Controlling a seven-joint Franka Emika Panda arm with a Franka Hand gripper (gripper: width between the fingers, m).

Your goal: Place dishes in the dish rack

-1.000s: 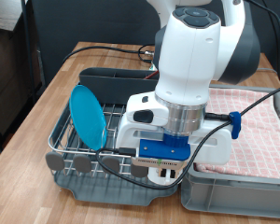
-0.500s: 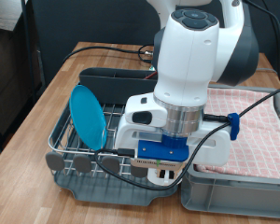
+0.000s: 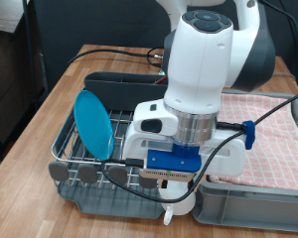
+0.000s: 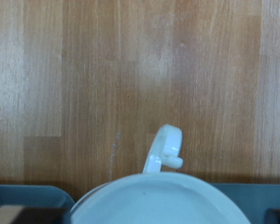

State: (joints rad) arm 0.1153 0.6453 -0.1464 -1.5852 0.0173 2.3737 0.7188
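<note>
My gripper (image 3: 175,194) low at dish rack (image 3: 65,149) front edge, white cup (image 4: 159,201) just beneath it, blue plate (image 3: 93,123) upright in rack, finger state I cannot tell

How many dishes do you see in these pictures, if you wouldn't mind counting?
2: a blue plate upright in the dish rack, a white cup under the gripper. Others may be hidden behind the arm.

A wooden table (image 3: 65,104) carries the dish rack (image 3: 89,159) and, seemingly, a grey bin (image 3: 253,203).
</note>
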